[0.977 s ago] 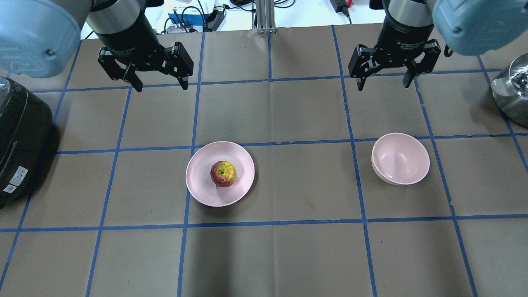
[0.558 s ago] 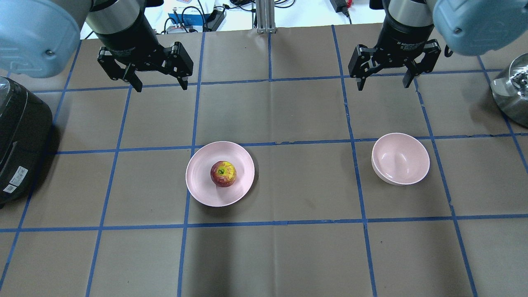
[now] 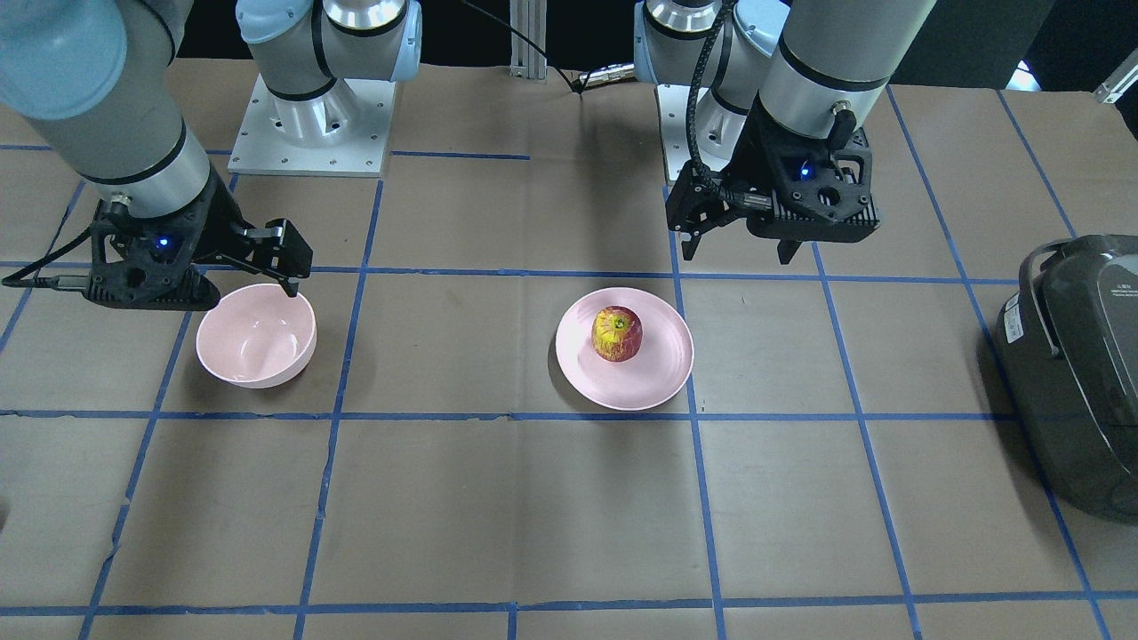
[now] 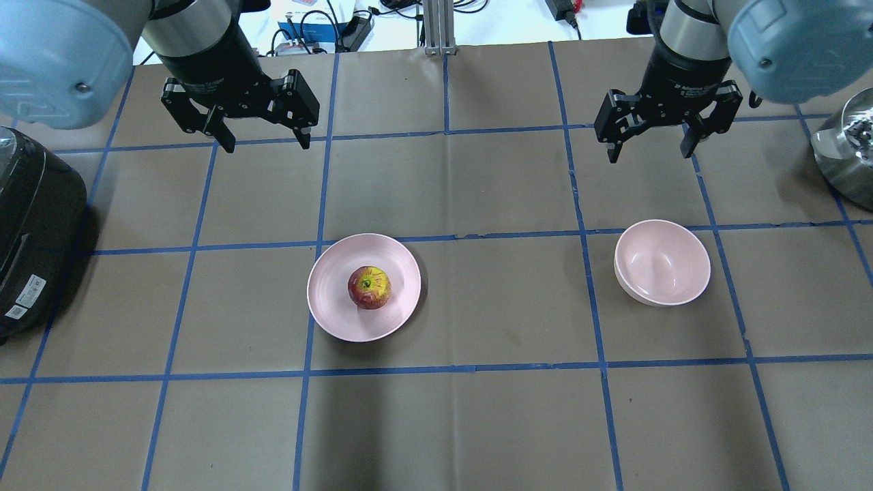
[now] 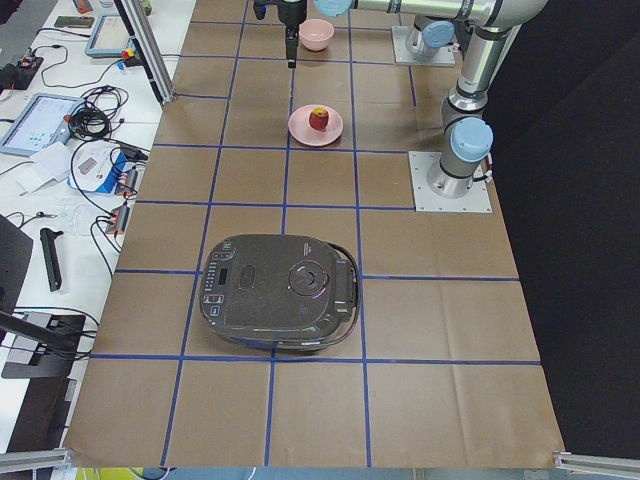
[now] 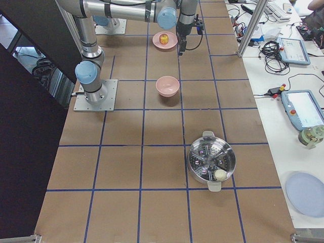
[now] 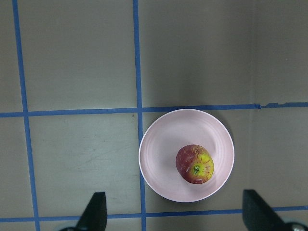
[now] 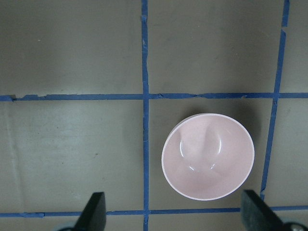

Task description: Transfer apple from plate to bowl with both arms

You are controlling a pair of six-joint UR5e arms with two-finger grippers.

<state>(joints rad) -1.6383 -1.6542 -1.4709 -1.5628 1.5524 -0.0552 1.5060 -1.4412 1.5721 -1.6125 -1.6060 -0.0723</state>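
— Red apple (image 4: pixel 370 287), where is it on your screen?

— I see it in the overhead view, a little left of the centre. It sits upright near the middle of the pink plate (image 4: pixel 334 322), with the yellow patch on top.

— And the bowl?

— The bowl (image 4: pixel 661 262) stands right of the centre, well apart from the plate. Both are on the brown paper table (image 4: pixel 477 307) with the blue tape lines. From above I see the bowl's glossy inside.

— How are the claws?

— The left gripper (image 4: pixel 267 145) hangs in the upper left of the frame with its fingers spread wide, released. In its wrist camera the plate and the apple lie low in the frame, between the two fingertips (only the tips show, at the bottom edge). The right gripper (image 4: pixel 649 155) hangs in the upper right of the frame, also spread wide and released. Its wrist camera shows the bowl low and right of the centre.

— Anything else on the table?

— A black rice cooker (image 4: pixel 34 232) at the left edge and a steel pot (image 4: pixel 846 150) at the right edge, both well apart from the plate and the bowl.
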